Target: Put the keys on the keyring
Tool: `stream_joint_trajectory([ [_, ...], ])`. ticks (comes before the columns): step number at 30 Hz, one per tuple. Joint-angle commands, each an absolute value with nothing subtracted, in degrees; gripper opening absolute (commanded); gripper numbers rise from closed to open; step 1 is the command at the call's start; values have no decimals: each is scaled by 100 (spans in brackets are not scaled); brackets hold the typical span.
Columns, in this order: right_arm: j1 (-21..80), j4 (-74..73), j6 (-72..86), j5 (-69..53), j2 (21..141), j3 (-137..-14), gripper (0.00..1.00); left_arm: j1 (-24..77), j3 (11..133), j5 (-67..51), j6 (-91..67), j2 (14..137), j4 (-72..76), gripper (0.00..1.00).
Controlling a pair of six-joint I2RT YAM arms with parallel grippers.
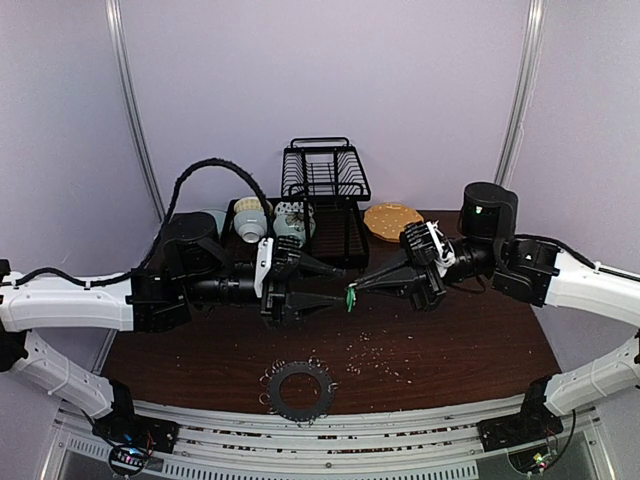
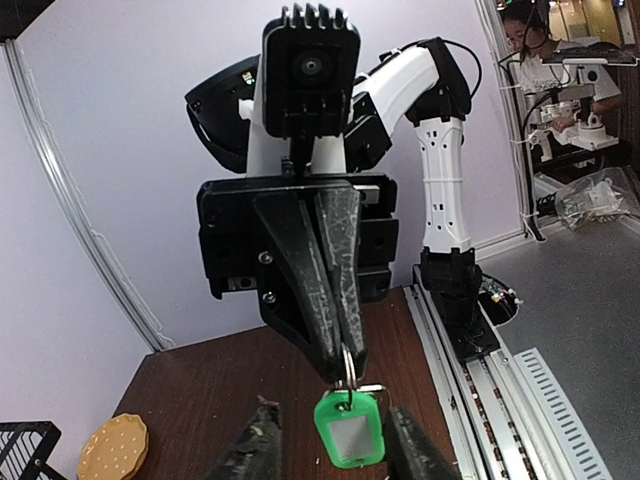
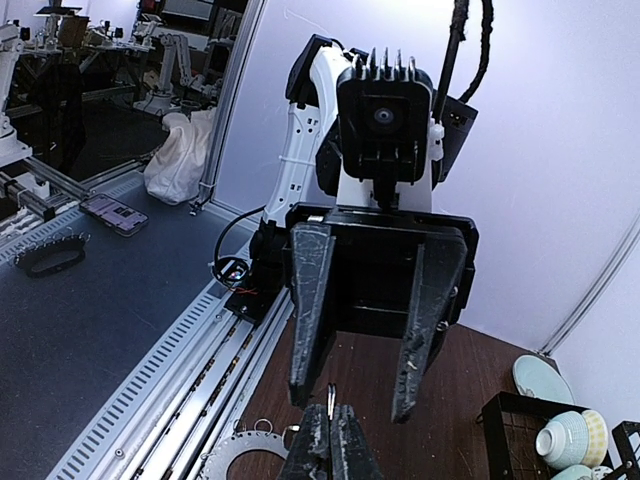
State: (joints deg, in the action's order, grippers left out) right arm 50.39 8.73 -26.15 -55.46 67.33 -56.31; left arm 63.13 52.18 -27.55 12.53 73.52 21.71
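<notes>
The dark wooden table (image 1: 480,340) carries the keyring (image 1: 298,389), lying flat. Above and behind the keyring, slightly to its right, the left gripper (image 3: 350,402) has its fingers partly open and touches nothing. The right gripper (image 2: 345,368) faces it from farther right of the keyring, fingers pressed together on the key (image 2: 347,430), whose green head hangs between the left fingers.

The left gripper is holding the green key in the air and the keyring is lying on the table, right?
No. The right gripper holds the green key, shut on it in the left wrist view; the left gripper is open. The key is in the air and the keyring lies on the table.
</notes>
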Motion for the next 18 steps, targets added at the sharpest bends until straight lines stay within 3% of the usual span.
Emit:
stream_joint_trajectory([
  [1,5070,789,-2751,-5516,6784,-5739,0,6362,5204,-2705,1037,7373,2645,28],
  [8,5069,907,-2695,-5496,6725,-5684,0,6394,5206,-2496,1073,7401,2672,19],
  [18,5071,1134,-2598,-5485,6665,-5602,0,6407,4985,-2379,1062,7433,3003,29],
])
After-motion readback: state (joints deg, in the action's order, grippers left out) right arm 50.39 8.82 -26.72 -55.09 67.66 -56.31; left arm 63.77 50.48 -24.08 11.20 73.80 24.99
